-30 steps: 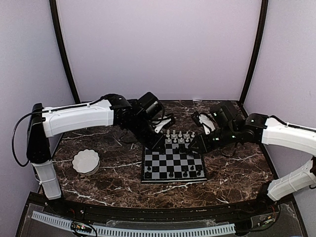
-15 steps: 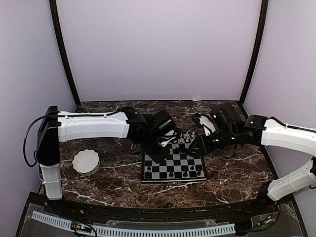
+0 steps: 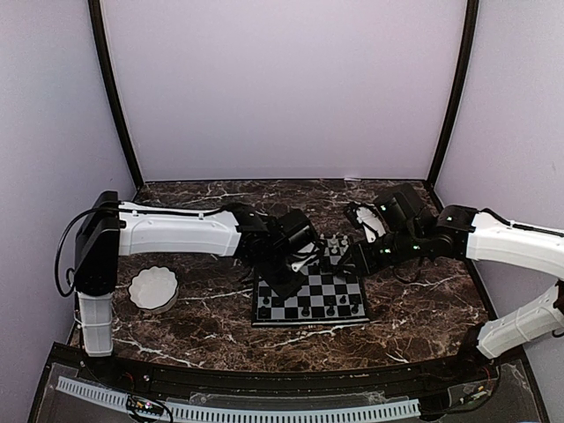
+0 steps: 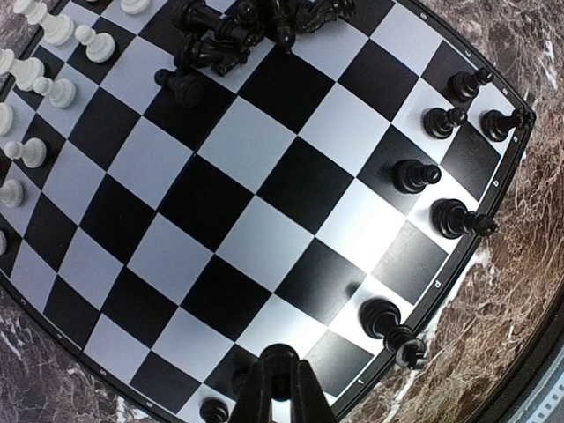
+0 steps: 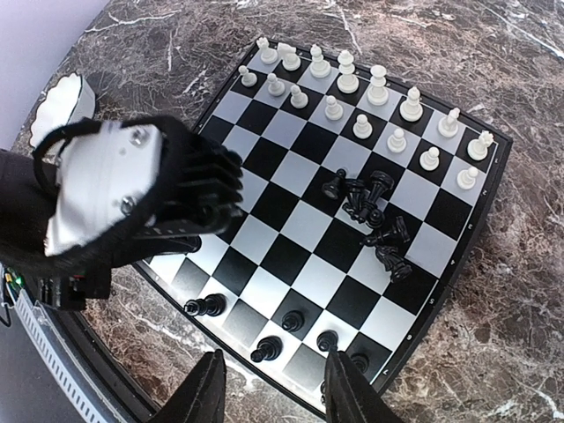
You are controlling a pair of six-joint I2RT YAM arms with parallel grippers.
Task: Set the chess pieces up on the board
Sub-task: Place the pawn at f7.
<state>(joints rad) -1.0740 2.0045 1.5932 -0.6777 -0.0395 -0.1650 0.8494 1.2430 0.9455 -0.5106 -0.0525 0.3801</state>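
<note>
While sixteen white chess pieces (image 5: 361, 126) stand ranked, one black heap (image 5: 372, 213) lies midboard.

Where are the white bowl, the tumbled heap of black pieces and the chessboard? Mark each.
white scalloped bowl (image 3: 153, 288), top external view, its bare inside.
heap of black chess pieces (image 5: 373, 215), right wrist view, middle of the pile.
chessboard (image 4: 225, 207), left wrist view, a bare central square.

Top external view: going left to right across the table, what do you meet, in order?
White scalloped bowl → left gripper → right gripper. The board lies beneath both grippers, so it has no single place in the order.
</note>
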